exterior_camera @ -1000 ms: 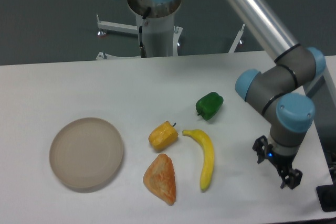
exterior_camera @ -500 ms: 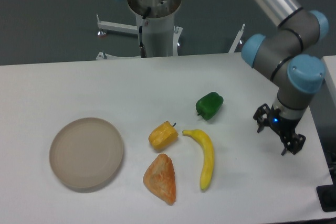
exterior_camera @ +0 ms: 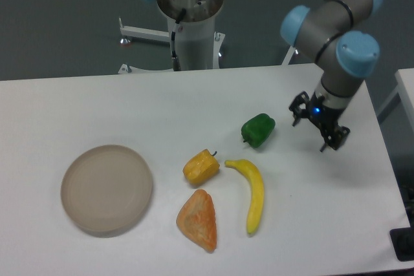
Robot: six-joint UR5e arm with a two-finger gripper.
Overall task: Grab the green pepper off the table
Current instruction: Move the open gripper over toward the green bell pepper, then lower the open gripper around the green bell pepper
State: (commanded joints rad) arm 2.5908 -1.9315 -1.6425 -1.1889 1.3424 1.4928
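White table (exterior_camera: 77, 101) all the way across, and going from the left you've got a round beige plate (exterior_camera: 107, 189) sitting by itself, then a little cluster in the middle: a yellow-orange pepper (exterior_camera: 200, 167), a wedge of something orange-brown that looks like bread or a pastry (exterior_camera: 198, 220) just below it, and a banana (exterior_camera: 251, 193) curving down beside them. The green pepper (exterior_camera: 259, 129) is up and to the right of that bunch, lying on the table, clear of the banana tip and not touching anything. Right of it, near but not over it, hangs the gripper (exterior_camera: 317, 128), fingers spread apart with nothing between them, pointing down toward the table. Hard to say from here how high off the surface it is. So I'd call this the approach stage, no grab yet. Next thing it needs, by my reckoning, is to slide left until the open fingers sit over the pepper, then come down around it and close. The thing looks glossy and lumpy, so I'd guess it wants a grip across the fat middle rather than near the stem, or it might squirt out sideways.
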